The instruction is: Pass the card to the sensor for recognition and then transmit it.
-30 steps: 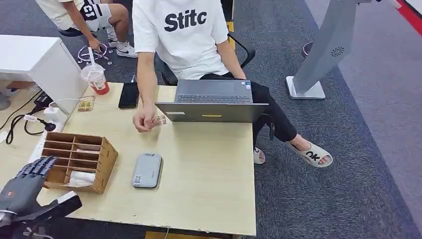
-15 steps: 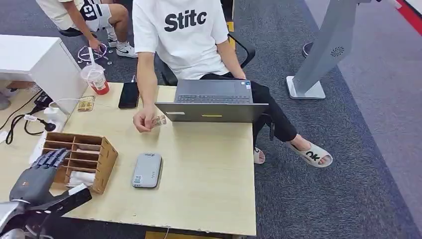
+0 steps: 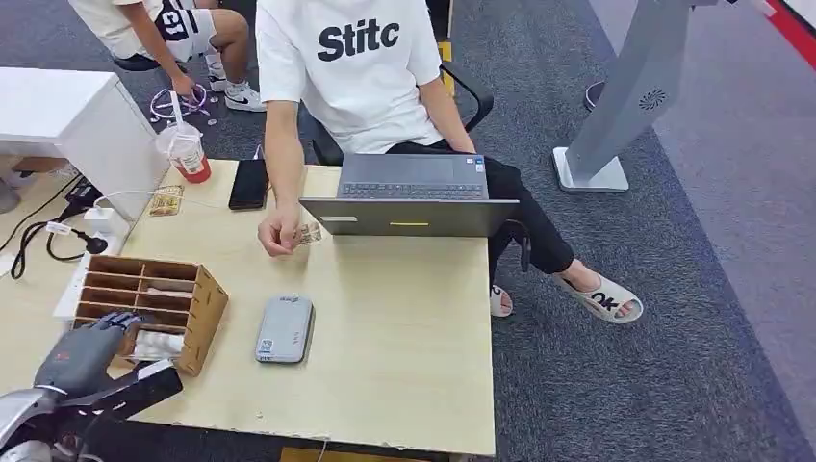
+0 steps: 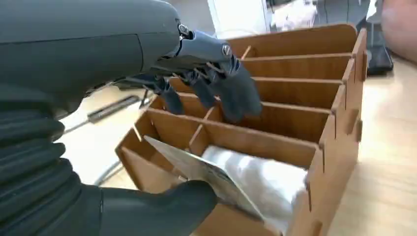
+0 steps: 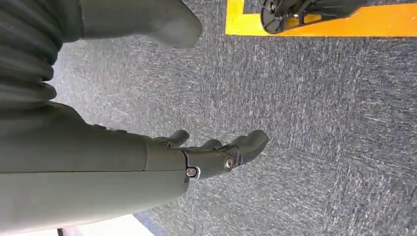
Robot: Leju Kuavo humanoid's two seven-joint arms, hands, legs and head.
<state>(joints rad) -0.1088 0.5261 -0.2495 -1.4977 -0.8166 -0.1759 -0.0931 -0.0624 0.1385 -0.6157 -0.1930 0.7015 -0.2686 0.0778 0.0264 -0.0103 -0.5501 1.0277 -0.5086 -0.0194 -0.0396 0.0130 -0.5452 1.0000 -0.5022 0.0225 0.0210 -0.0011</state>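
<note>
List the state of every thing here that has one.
Left hand: closing, over the wooden organizer.
Right hand: open, holds nothing, hanging above carpet.
Card: tilted in the organizer's end compartment.
Laptop: open.
Card reader: flat on table.
Drink cup: upright, lidded.

The card (image 4: 206, 169) is partly hidden (near end) under the robot hand's (image 4: 196, 64) thumb.

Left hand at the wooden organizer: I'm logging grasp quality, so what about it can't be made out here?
- Head view: the left hand covers the slot it reaches into.
- Left wrist view: the thumb hides the card's near end, so contact is unclear.
- Card face: too angled and blurred to read.
- Wooden organizer: its other slots' contents are too small.
</note>
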